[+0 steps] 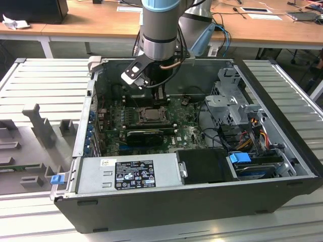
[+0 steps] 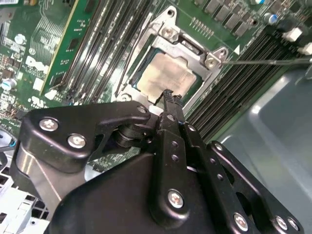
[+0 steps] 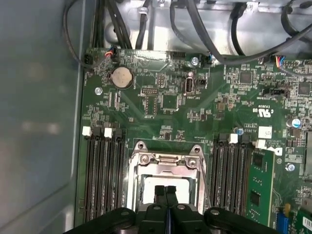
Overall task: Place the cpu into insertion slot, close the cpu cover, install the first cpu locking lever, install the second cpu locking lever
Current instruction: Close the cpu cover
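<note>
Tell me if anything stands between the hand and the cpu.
Nothing visible does. In the second wrist view the hand, fingers shut, hangs just above the cpu. The cpu cover frames the chip and leaves its middle bare.

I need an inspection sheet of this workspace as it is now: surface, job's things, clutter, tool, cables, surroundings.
Surface: ribbed metal table carrying an open computer case; motherboard exposed.
Job's things: cpu lies in the insertion slot; cpu cover lies over it, and the chip shows through the cut-out.
Clutter: grey fixture blocks on the table, at the exterior view's left.
Grippers: tool shut, holding nothing, tips at the cpu's edge; contact cannot be told.
Cables: black cables beyond the board; orange and yellow wires inside the case, at the exterior view's right.
Surroundings: wooden desks behind.
</note>
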